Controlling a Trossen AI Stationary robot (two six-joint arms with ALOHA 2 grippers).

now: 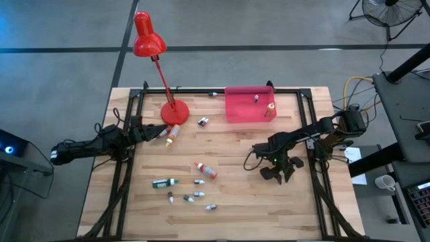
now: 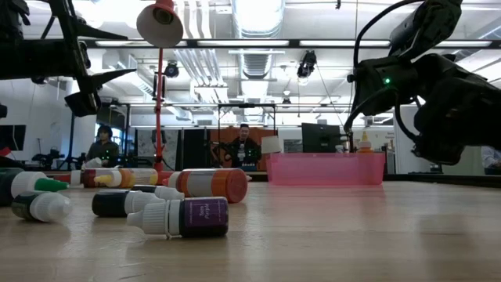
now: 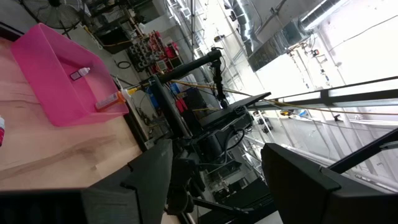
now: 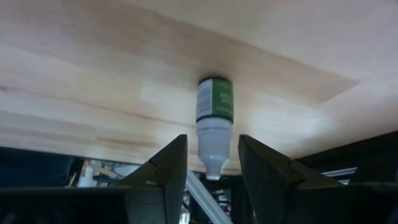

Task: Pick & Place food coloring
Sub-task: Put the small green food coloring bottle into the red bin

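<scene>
A small food coloring bottle (image 4: 214,106) with a green label and white pointed cap stands on its base on the wooden table. Its cap end lies between the fingers of my right gripper (image 4: 212,146), which is open, with a gap on each side of the cap. In the high view my right gripper (image 1: 277,173) hides this bottle. Several more food coloring bottles (image 1: 205,170) lie left of it on the table. The pink tray (image 1: 232,114) at the far edge holds two bottles (image 1: 270,109). My left gripper (image 1: 153,133) waits open at the left, by the lamp base.
A red desk lamp (image 1: 161,74) stands at the far left, with two bottles (image 1: 173,134) lying by its base. A black frame runs around the table's edges. People sit in the room beyond the table (image 2: 245,149). Bare wood lies between my right gripper and the tray.
</scene>
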